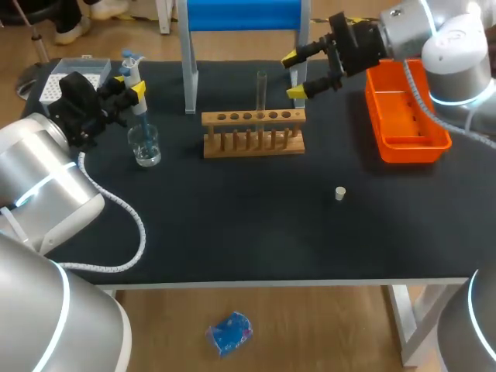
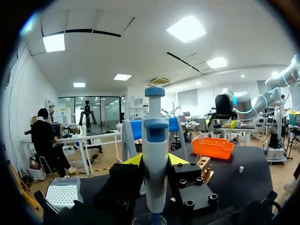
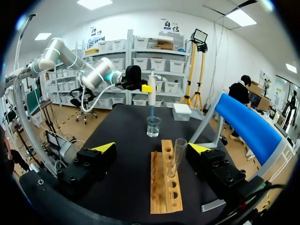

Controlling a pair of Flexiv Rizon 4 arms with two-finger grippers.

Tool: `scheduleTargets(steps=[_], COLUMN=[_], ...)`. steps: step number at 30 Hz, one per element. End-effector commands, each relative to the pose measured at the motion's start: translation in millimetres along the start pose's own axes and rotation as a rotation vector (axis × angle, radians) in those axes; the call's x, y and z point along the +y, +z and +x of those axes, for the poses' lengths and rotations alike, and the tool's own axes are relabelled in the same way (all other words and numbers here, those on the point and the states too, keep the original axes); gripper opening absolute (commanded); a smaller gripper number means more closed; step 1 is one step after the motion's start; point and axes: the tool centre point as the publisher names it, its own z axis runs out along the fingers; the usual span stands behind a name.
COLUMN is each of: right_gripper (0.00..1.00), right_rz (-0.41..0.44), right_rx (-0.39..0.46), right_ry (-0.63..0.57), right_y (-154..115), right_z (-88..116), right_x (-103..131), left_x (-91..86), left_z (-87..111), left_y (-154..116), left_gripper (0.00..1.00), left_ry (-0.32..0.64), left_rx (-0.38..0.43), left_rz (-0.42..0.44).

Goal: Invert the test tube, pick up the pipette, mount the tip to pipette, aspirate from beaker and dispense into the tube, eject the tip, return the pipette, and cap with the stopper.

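My left gripper [image 1: 133,84] is shut on the white and blue pipette [image 1: 136,87], holding it upright with its tip down inside the glass beaker [image 1: 145,146]. In the left wrist view the pipette [image 2: 155,150] stands between the yellow tips of that gripper [image 2: 156,161]. An empty test tube [image 1: 261,91] stands mouth up in the wooden rack [image 1: 253,133]. My right gripper [image 1: 296,74] hangs open just right of the tube, touching nothing. From the right wrist the tube [image 3: 177,157] stands ahead of the open gripper [image 3: 152,147], nearer one finger. A small white stopper [image 1: 339,193] lies on the mat.
An orange bin [image 1: 403,116] sits at the right edge under my right arm. A tip box [image 1: 71,77] stands at the back left, behind the left gripper. A blue-topped stand [image 1: 240,19] rises behind the rack.
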Motion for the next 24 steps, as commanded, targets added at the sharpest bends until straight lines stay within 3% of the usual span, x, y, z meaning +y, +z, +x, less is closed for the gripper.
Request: scheduleTargets(steps=[1,24], right_gripper=[1.00,1.00], right_rz=[0.003,0.071], right_rx=[0.020,0.083], right_ry=[-0.004,-0.004], right_y=[8.1,30.5], right_z=[-13.1,-46.1], right_x=[-5.1,-24.4], left_x=[-0.7,-0.7], left_z=[0.8,0.8], left_y=[0.2,0.2], left_gripper=[0.00,0.00], left_ry=[-0.001,-0.001], left_rx=[-0.004,-0.004], left_rz=[0.000,0.000])
